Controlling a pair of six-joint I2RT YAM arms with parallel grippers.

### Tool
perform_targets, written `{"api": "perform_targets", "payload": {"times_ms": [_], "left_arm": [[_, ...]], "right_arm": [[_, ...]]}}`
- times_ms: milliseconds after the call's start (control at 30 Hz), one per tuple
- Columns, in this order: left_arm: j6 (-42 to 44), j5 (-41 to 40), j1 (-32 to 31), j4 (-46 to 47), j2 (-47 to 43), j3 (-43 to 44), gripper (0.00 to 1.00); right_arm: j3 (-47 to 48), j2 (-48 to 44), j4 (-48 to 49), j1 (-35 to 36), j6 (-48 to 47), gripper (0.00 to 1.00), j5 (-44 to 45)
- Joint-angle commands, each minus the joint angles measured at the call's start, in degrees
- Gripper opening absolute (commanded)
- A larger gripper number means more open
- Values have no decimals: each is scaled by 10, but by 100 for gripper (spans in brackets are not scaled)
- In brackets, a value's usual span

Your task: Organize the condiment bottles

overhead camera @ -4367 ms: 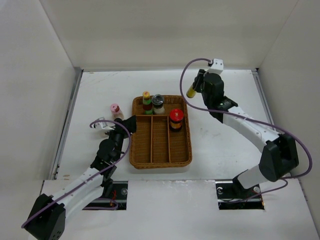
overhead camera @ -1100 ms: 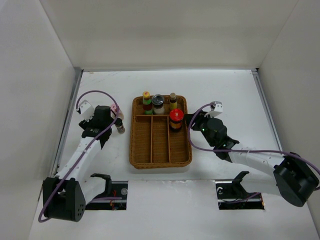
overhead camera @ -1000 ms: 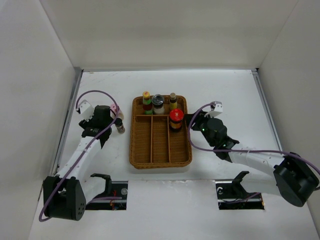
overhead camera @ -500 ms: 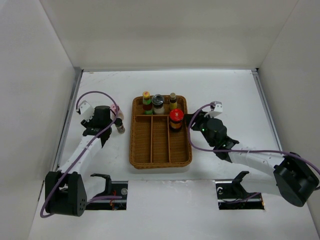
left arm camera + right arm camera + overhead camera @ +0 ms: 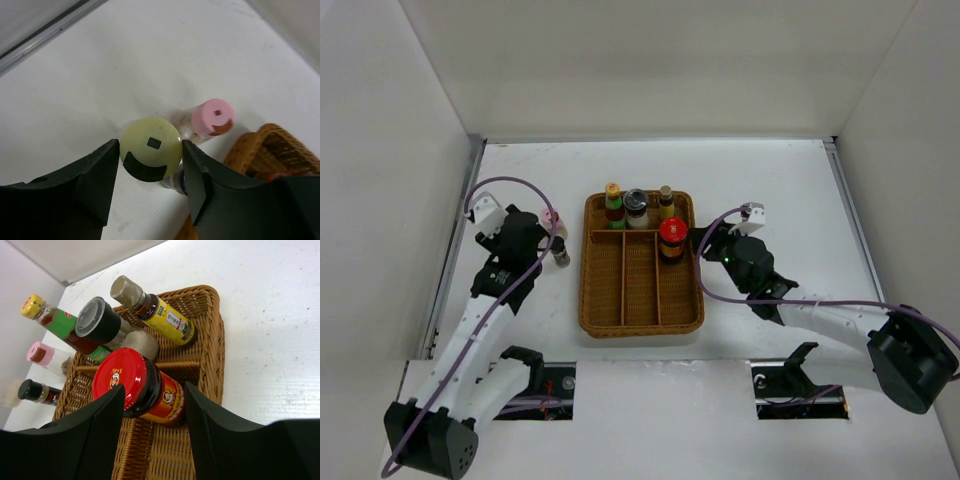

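My left gripper (image 5: 552,250) (image 5: 151,145) is shut on the pale-yellow cap of a small whitish bottle (image 5: 560,258) (image 5: 150,150) left of the wicker tray (image 5: 640,325). A finger touches each side of the cap. The pink-capped bottle (image 5: 550,217) (image 5: 213,116) stands just right of it. The tray's back row holds the yellow-capped bottle (image 5: 612,190) (image 5: 50,315), the grey-lidded jar (image 5: 636,200) (image 5: 100,320) and the tan-capped bottle (image 5: 665,195) (image 5: 160,310). The red-lidded jar (image 5: 671,232) (image 5: 127,382) stands in the right compartment. My right gripper (image 5: 702,240) (image 5: 154,390) is open and empty by the tray's right rim, facing the red jar.
The tray's three long front compartments hold only the red jar. White walls enclose the table on the left, back and right. A metal strip (image 5: 455,240) runs along the left edge.
Since 4.4 s ago the right gripper set the tan-capped bottle in the tray and drew back low. The left gripper moved onto the pale-yellow-capped bottle. In the last half second the left elbow swung toward the front.
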Motion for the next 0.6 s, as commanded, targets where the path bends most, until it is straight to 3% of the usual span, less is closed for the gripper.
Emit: {"api": "perform_targets", "payload": {"times_ms": [0, 333, 567], "left_arm": [[23, -42, -51, -8, -35, 69, 40], [26, -70, -251, 14, 37, 146, 42], [-25, -24, -293, 81, 135, 104, 43]], "right_arm": [[9, -4, 30, 3, -5, 55, 8], [10, -4, 29, 3, -6, 55, 6], [6, -16, 26, 0, -8, 55, 9]]}}
